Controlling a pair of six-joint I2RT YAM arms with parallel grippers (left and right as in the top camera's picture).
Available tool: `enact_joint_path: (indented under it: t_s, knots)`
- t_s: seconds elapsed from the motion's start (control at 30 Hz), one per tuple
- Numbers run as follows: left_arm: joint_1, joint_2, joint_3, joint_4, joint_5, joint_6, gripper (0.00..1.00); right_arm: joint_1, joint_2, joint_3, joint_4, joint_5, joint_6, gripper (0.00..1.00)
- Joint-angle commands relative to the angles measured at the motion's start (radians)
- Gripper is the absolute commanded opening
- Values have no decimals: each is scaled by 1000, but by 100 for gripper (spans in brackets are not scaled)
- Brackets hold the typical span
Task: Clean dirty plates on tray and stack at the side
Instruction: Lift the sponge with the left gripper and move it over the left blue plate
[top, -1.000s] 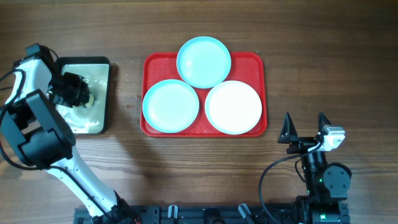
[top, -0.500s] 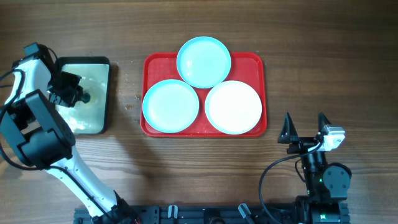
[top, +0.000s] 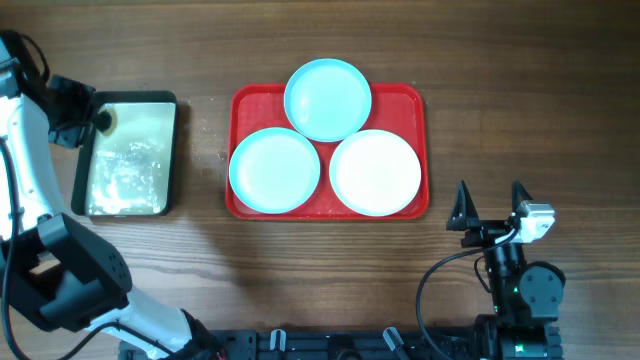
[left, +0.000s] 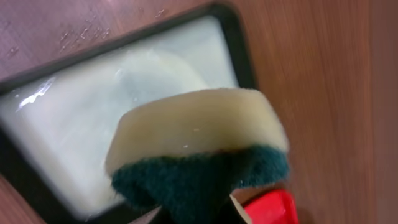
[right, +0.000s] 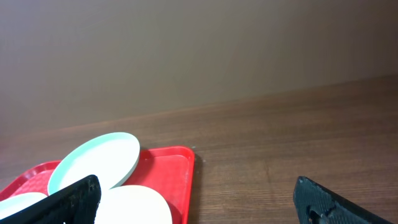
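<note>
left pincer (top: 86, 118), pinching the yellow foam sponge with green scourer (left: 198, 134), just lifted off the black-rimmed white tray (top: 172, 150) at 9 o'clock, so scrubbing the three round aqua-and-white plates (top: 275, 170) looks next.

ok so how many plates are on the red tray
3. A pale aqua-blue round plate sits at the far edge of the flat red plastic tray, a second aqua-blue plate at its near left, a white round plate at its near right. None seem hidden.

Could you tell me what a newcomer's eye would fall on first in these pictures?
The red tray at the middle of the table stands out, carrying three plates, two aqua and one white. At the far left, the left pincer holds a yellow-and-green sponge by a black-rimmed tray.
</note>
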Motion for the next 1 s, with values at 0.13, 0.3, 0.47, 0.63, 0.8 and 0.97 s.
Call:
enact_joint_path:
  t_s: [0.13, 0.3, 0.47, 0.63, 0.8, 0.97]
  knots:
    - [1, 106, -91, 96, 76, 130, 4, -8, -7, -1, 3, 13, -12, 100]
    - [-4, -186, -36, 47, 66, 190, 4, -8, -7, -1, 3, 13, -12, 100]
    - [-78, -75, -253, 225, -98, 190, 4, -8, -7, -1, 3, 13, -11, 100]
    - [-85, -68, -241, 243, -111, 322, 4, -8, -7, -1, 3, 13, -12, 100]
    - [-88, -367, -210, 336, -111, 322, 4, -8, -7, -1, 3, 13, -11, 100]
    - [-87, -323, -306, 417, -172, 325, 4, -8, -7, -1, 3, 13, -12, 100]
